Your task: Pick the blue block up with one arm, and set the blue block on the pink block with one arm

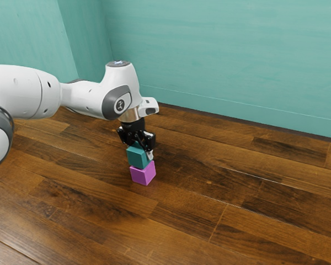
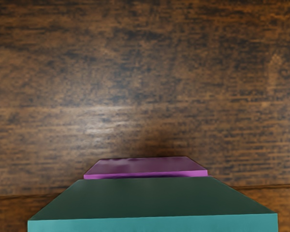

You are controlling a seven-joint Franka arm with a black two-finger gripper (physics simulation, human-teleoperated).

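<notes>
One stack, blue block (image 1: 137, 157) on pink block (image 1: 143, 174); exterior view adds the pincer (image 1: 142, 147) clamping it

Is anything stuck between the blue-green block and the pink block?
No, nothing visible is in the way. The blue-green block, held by the gripper with its jaws on two sides, sits straight above the pink block and seems to rest on it.

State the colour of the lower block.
The lower block is pink, clearest in the exterior view.
</notes>
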